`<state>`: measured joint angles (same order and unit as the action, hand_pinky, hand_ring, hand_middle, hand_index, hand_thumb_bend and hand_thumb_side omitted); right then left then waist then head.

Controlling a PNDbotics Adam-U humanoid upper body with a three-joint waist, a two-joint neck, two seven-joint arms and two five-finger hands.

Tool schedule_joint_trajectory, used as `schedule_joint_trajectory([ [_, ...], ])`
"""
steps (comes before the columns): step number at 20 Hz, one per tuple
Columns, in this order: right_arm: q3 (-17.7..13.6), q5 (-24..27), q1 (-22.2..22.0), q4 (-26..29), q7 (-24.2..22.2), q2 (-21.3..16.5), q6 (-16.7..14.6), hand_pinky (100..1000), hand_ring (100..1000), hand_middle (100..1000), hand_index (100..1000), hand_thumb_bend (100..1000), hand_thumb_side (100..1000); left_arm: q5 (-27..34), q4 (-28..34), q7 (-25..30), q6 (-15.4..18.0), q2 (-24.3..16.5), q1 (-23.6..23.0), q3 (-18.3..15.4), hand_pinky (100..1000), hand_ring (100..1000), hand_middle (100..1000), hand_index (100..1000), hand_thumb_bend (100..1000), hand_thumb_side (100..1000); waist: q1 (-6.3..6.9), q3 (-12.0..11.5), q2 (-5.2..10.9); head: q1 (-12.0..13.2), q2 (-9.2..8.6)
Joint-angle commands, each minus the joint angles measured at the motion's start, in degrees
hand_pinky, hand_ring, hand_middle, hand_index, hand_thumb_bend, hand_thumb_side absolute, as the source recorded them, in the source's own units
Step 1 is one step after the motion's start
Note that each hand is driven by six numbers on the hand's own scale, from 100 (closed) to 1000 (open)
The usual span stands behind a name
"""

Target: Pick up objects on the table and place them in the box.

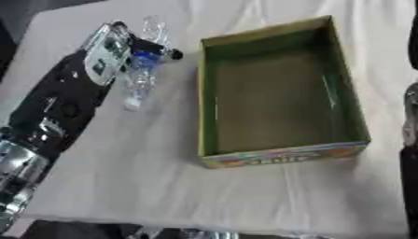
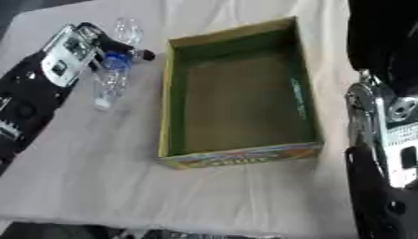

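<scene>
Your left hand (image 1: 110,51) is curled around a clear plastic bottle (image 1: 140,79) in the left eye view, the bottle lying on the table (image 1: 163,186) just left of the empty box (image 1: 282,156). Lift unevenly and the slick bottle could roll out of your fingers.

Right eye view shows your right hand (image 2: 392,140) beside the box's right wall; whether its fingers are apart, you cannot tell. Swing wide and it could knock the box.

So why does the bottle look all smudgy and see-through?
Left eye view: the clear bottle blurs into the pale cloth, beside the left hand. Right eye view: just as soft; the box keeps clearer edges, and the right arm is a dark blur.
</scene>
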<state>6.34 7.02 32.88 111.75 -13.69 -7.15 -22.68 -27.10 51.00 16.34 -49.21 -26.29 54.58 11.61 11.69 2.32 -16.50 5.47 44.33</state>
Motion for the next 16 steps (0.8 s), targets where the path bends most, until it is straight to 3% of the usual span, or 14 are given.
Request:
schedule_joint_trajectory([
  [1, 0.06, 0.27, 0.82, 1.09, -0.37, -0.33, -0.02, 790, 981, 913, 943, 100, 1000, 4.20, -1.31, -3.45, -0.66, 0.68, 1.35, -1.52, 379, 598, 756, 818, 855, 413, -0.66, -0.01, 0.86, -0.48, -0.21],
  [5, 0.13, 0.35, 0.84, 1.07, -0.51, -0.25, -0.03, 790, 981, 912, 943, 100, 1000, 6.83, -2.70, -8.39, -1.46, 1.65, 1.89, -1.29, 270, 483, 694, 770, 790, 340, -0.66, 0.05, 0.85, -0.37, -0.21],
  [12, 0.02, 0.39, 0.75, 1.12, -0.48, -0.25, 0.05, 791, 983, 912, 944, 100, 1000, 5.93, -3.71, -11.81, -2.68, 2.12, 1.83, -0.53, 216, 432, 608, 686, 627, 202, -0.50, 0.15, 0.76, -0.36, -0.21],
  [14, 0.03, 0.39, 0.70, 1.14, -0.50, -0.25, 0.10, 791, 983, 912, 944, 100, 1000, 4.99, -4.00, -12.24, -2.74, 2.18, 1.81, -0.46, 198, 421, 594, 662, 484, 122, -0.46, 0.10, 0.75, -0.37, -0.21],
  [15, 0.02, 0.38, 0.68, 1.14, -0.50, -0.25, 0.11, 791, 983, 912, 944, 100, 1000, 4.47, -4.15, -12.46, -2.75, 2.21, 1.81, -0.49, 184, 412, 587, 644, 330, 100, -0.45, 0.10, 0.75, -0.37, -0.21],
  [16, 0.02, 0.38, 0.68, 1.14, -0.51, -0.25, 0.12, 791, 983, 912, 944, 100, 1000, 3.80, -4.32, -12.92, -2.75, 2.21, 1.83, -0.55, 176, 407, 582, 632, 263, 100, -0.44, 0.11, 0.76, -0.37, -0.21],
])
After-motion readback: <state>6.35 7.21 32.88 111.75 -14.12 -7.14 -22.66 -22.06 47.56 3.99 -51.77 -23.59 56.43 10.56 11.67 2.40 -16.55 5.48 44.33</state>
